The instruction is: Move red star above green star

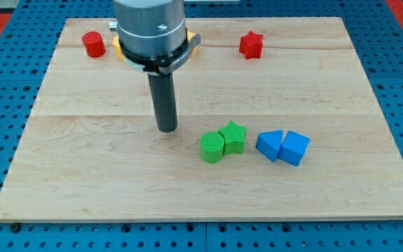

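Camera view: my tip (167, 129), no pincer, left of green cylinder (212, 148), green star (234, 136).

Grey metal cyl. arm housing (150, 28) w/ small screws, black collar, straight dark rod to my tip (167, 129).

My tip (167, 129) left of green star (234, 136)

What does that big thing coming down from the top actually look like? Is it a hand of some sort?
No hand, and no jaws. You see a wide, grey metal cylinder with a small hole and a black collar beneath it. From the collar a straight, dark, round rod runs down, plain and unmarked. It ends in my tip, flat and blunt. No cables show.
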Motion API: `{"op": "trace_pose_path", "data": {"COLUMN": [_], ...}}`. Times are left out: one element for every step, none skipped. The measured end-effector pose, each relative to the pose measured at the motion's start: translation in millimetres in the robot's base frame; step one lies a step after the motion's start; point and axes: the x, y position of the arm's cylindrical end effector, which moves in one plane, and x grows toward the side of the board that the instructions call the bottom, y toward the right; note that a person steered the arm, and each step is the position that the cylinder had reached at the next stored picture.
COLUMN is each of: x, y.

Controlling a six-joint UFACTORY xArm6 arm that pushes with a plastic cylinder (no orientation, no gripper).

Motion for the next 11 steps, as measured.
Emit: {"op": "trace_pose_path", "data": {"x": [-59.5, -102.1, -121.6, -144.3, -205.0, -234.2, -216.1, -187.0, -206.3, -166.0, -113.5], "y": [78.3, 202.2, 256.2, 289.2, 352.7, 301.3, 199.6, 132.4, 118.8, 94.1, 123.0]}}
